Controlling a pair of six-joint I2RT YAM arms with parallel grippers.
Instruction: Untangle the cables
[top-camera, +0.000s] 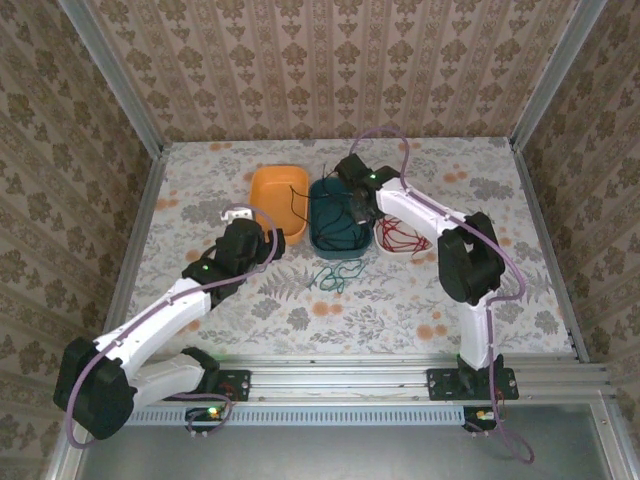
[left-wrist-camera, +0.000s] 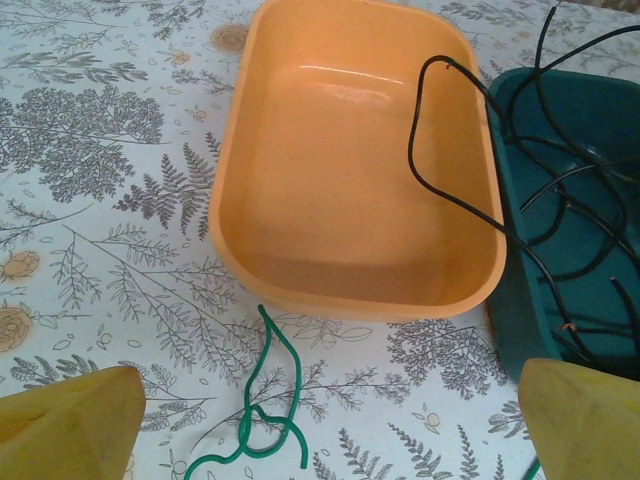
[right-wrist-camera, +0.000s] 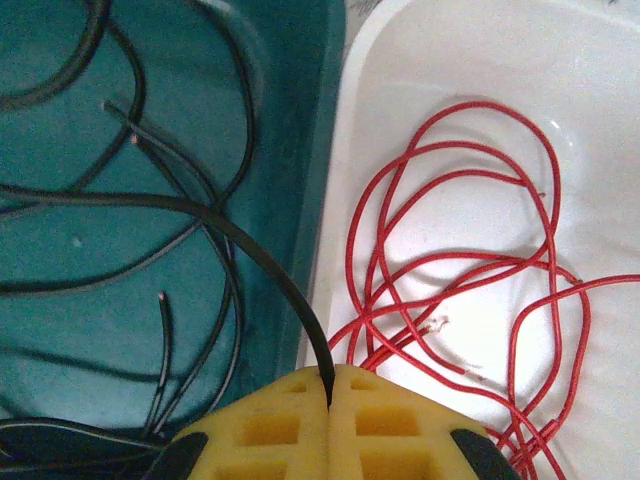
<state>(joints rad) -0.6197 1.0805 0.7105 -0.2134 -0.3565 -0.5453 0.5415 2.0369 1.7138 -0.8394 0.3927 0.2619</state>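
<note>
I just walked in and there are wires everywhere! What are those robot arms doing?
They are untangling cables. The right fingers are pinched shut on a black cable over the teal bin. The red cables lie in the white bin beside it. A green cable lies on the table in front of the orange bin, and the left fingers hang open near it, holding nothing.

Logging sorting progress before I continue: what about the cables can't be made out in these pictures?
- Left wrist: green cable runs off the bottom edge.
- Right wrist: black cable vanishes inside the shut right gripper.
- Top external: red cables too small to count.
</note>
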